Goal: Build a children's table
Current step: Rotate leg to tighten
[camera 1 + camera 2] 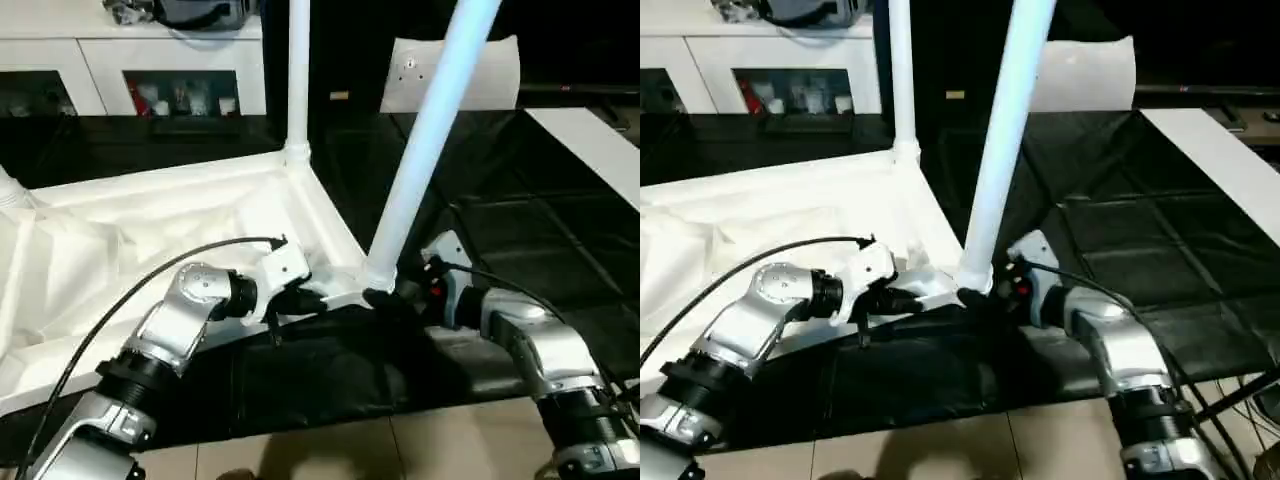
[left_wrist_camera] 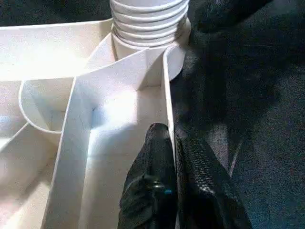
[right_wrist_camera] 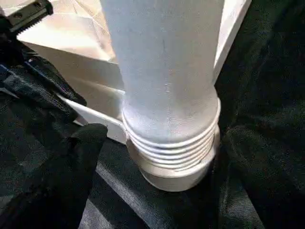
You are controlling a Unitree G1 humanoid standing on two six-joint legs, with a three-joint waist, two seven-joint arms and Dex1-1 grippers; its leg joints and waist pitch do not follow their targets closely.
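The white tabletop lies upside down on a black cloth, ribbed side up. One leg stands upright in the far corner socket. A second leg leans to the right in the near right corner socket, its threaded end partly showing above the socket. My left gripper is shut on the tabletop's thin rim wall just beside that corner. My right gripper stands open, one finger on each side of the tilted leg's base.
A white cabinet with dark compartments stands at the back left. A white pillow-like slab sits behind the tilted leg. A white board lies at the right. Tiled floor shows in front of the cloth's near edge.
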